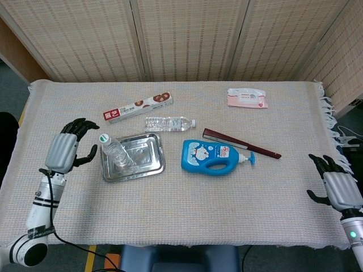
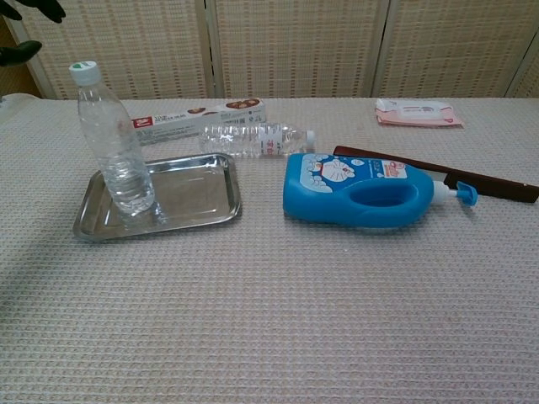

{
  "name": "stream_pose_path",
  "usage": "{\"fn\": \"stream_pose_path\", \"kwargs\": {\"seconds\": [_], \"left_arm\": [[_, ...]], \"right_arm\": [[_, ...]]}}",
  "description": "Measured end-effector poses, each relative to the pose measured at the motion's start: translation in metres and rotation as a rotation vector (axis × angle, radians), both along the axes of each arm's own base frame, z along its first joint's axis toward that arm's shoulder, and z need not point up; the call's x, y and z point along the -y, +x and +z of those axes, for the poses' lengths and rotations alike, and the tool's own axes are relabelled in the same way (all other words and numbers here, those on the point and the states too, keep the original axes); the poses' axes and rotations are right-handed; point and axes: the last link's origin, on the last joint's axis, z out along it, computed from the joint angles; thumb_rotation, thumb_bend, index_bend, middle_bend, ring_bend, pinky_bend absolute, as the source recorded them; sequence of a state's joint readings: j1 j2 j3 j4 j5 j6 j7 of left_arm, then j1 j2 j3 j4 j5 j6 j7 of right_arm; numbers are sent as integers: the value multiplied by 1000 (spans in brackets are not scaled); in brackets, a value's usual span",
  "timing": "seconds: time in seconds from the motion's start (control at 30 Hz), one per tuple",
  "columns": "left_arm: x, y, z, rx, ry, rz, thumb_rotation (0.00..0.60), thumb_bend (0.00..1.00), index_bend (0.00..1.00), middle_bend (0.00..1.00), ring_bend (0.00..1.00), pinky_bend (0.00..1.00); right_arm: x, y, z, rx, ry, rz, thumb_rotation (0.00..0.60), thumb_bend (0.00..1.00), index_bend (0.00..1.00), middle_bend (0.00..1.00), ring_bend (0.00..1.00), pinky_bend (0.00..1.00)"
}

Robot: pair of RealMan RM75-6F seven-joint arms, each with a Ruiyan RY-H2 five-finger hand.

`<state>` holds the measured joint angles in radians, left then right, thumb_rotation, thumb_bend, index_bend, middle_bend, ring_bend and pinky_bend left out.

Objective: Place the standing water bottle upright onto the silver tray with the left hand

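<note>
Left hand (image 2: pixel 21 29) in chest view: only dark fingertips at frame edge.

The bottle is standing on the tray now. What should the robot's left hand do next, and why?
Probably just draw back toward the table edge. The water bottle stands upright on the silver tray, and the left hand is open beside it, touching nothing, so the job looks done.

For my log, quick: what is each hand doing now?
Left hand: open, holds nothing, beside the tray.
Right hand: open, holds nothing.
</note>
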<state>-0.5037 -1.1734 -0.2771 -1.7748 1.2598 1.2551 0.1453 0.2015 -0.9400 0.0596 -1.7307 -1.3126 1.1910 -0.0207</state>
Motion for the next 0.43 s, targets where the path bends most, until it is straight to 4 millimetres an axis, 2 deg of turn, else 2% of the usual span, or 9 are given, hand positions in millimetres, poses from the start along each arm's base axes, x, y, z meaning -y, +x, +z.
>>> {"fn": "stream_pose_path", "kwargs": {"seconds": [0.2, 0.43], "left_arm": [[33, -46, 14, -254, -10, 57, 600, 446, 283, 231, 123, 192], [49, -77, 12, -395, -37, 110, 600, 448, 264, 229, 124, 185]], "right_arm": [[1, 0, -2, -4, 8, -1, 600, 190, 40, 110, 0, 180], [1, 1, -2, -8, -9, 9, 600, 190, 40, 110, 0, 180]]}}
